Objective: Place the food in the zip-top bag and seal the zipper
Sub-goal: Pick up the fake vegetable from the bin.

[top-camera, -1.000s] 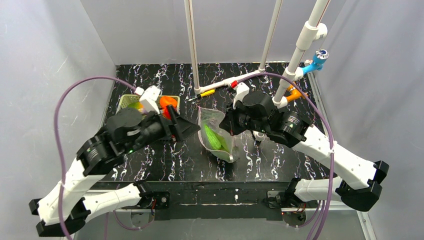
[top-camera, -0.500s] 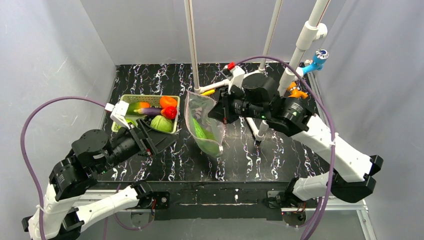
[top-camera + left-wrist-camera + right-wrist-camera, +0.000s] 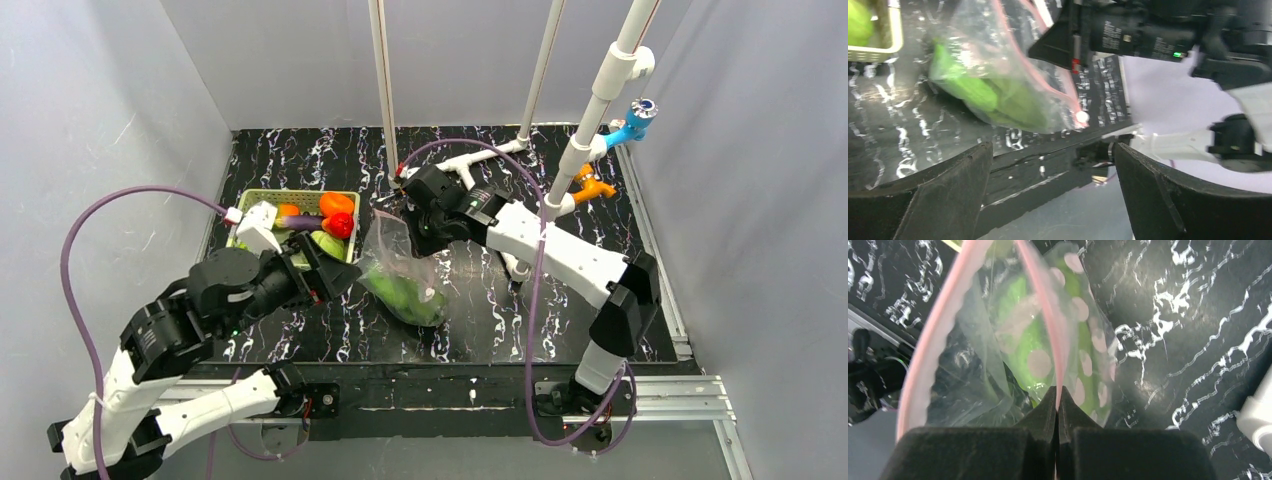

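The clear zip-top bag [image 3: 400, 272] hangs from my right gripper [image 3: 403, 213] with its lower end on the black table. Green food [image 3: 398, 290] lies inside it. My right gripper [image 3: 1057, 396] is shut on one lip of the pink zipper [image 3: 1044, 300]; the other lip [image 3: 930, 345] bows away, so the mouth is open. My left gripper [image 3: 333, 274] is open and empty between basket and bag. In the left wrist view its gap [image 3: 1050, 150] sits below the bag [image 3: 998, 70]. An orange piece [image 3: 337, 203], a red tomato [image 3: 341, 225] and a green piece [image 3: 322, 243] lie in the basket.
The pale green lattice basket [image 3: 258, 198] stands at the left rear of the table; its corner shows in the left wrist view [image 3: 883, 47]. White frame poles [image 3: 383, 90] rise behind the bag. A blue and orange fitting [image 3: 630, 120] sits at the back right.
My right gripper has carried the bag left towards the basket and lowered it. My left arm drew back from the bag, then moved a little right again, still open.
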Controlling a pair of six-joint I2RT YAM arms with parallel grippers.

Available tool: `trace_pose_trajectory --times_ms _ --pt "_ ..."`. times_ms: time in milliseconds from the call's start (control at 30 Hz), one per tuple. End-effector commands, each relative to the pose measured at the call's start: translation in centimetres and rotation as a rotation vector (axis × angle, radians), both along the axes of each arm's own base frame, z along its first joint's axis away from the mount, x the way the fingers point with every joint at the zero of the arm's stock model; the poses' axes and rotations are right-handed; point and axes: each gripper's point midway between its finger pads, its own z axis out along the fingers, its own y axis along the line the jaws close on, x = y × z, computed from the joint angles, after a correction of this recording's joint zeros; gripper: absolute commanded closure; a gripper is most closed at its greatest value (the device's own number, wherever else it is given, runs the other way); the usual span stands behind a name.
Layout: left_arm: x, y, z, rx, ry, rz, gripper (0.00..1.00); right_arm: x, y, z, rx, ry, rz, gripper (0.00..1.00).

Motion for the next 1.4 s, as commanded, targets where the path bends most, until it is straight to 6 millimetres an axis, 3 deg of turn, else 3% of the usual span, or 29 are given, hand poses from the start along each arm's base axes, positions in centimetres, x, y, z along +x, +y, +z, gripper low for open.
trace_pose_trajectory --times_ms 0,100,200,367,567,833,1067,1167,1367 --pt "1.5 1.5 -2.3 0.213 0.050 0.078 0.08 -0.5 -1.6 10.1 0.159 -0.181 0.020 0.99" --pt "2.3 1.5 -2.5 0.284 0.040 0.086 0.05 -2.3 -3.1 14.5 0.281 -0.231 0.033 0.99" --pt "3.0 1.7 -2.2 0.322 0.019 0.104 0.02 -3.1 -4.3 15.5 0.311 -0.249 0.025 0.99" --pt "4.3 2.7 -2.8 0.402 0.037 0.158 0.02 -2.9 -5.2 13.5 0.287 -0.259 -0.003 0.99" --pt "6.1 3.7 -7.2 0.358 0.222 0.181 0.02 -2.1 -5.8 11.9 0.236 -0.287 -0.026 0.99" --pt "9.2 7.4 -10.3 0.387 0.340 0.298 0.02 -2.2 -7.4 11.3 0.214 -0.321 -0.042 0.99" --pt "14.3 11.5 -12.4 0.419 0.377 0.399 0.02 -2.6 -7.5 11.4 0.244 -0.336 -0.022 0.99" --pt "17.1 12.1 -13.4 0.374 0.395 0.395 0.02 -2.6 -7.5 11.3 0.242 -0.336 -0.017 0.99" --pt "22.2 13.9 -17.9 0.088 0.572 0.649 0.06 -2.9 -7.6 11.3 0.262 -0.333 -0.012 0.99"
